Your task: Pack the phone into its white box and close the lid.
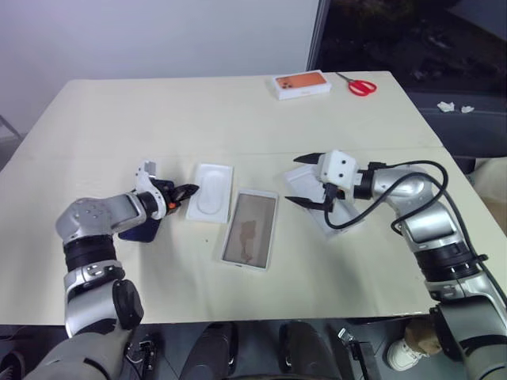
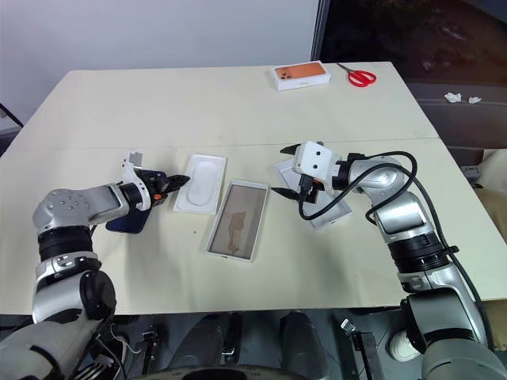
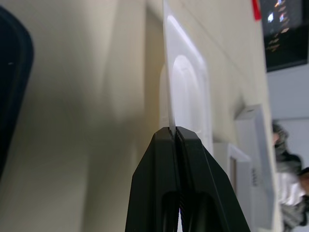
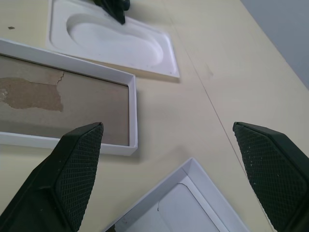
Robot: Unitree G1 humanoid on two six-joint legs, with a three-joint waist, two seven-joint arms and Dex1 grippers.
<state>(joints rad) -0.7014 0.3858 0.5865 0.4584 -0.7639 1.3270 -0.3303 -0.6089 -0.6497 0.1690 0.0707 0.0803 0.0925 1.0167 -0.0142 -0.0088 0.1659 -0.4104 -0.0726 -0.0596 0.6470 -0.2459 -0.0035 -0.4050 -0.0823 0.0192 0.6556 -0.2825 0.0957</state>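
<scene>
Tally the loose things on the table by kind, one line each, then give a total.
Phones: 1, the phone
Box parts: 4, the white box, lid, insert, orange-topped box
Scissors: 1, scissors
Total: 6

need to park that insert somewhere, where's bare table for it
The wide stretch behind the white insert, up toward the orange-topped box and scissors, is bare, as is the front edge of the table. It's crowded mid-table: phone, insert, white box, lid.
</scene>
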